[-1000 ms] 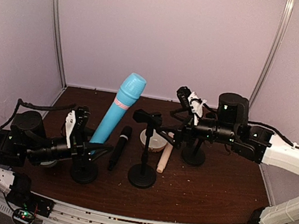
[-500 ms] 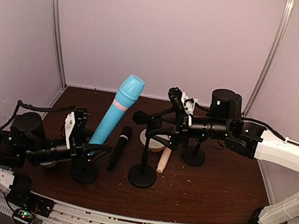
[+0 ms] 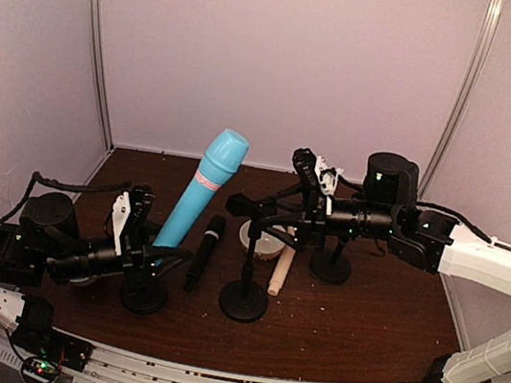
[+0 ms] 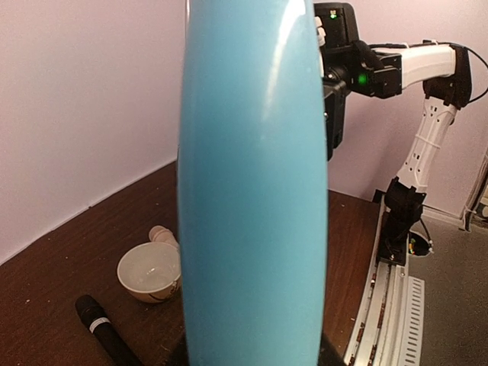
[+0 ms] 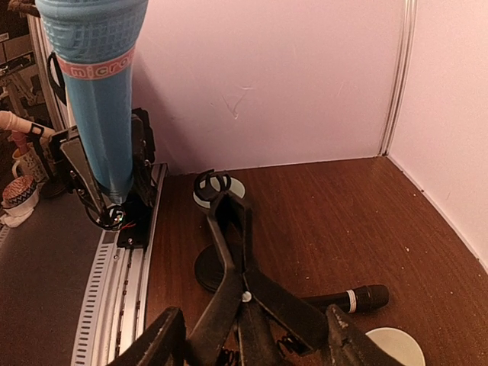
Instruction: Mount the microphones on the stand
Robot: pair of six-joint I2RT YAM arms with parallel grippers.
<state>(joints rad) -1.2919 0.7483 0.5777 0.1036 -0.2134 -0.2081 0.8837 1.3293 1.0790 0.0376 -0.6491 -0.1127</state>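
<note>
Soft, even light, source unclear; violet cast on my booth's walls [image 3: 286, 60]. Shadows on the dark table [image 3: 362, 315] faint. My left wrist view: blue microphone [image 4: 252, 198] too close, blurred, pale glare streak down it.

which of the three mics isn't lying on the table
The light blue microphone: it rises steeply, head up, on the left, while the black microphone and the cream-pink microphone lie flat on the tabletop.
</note>
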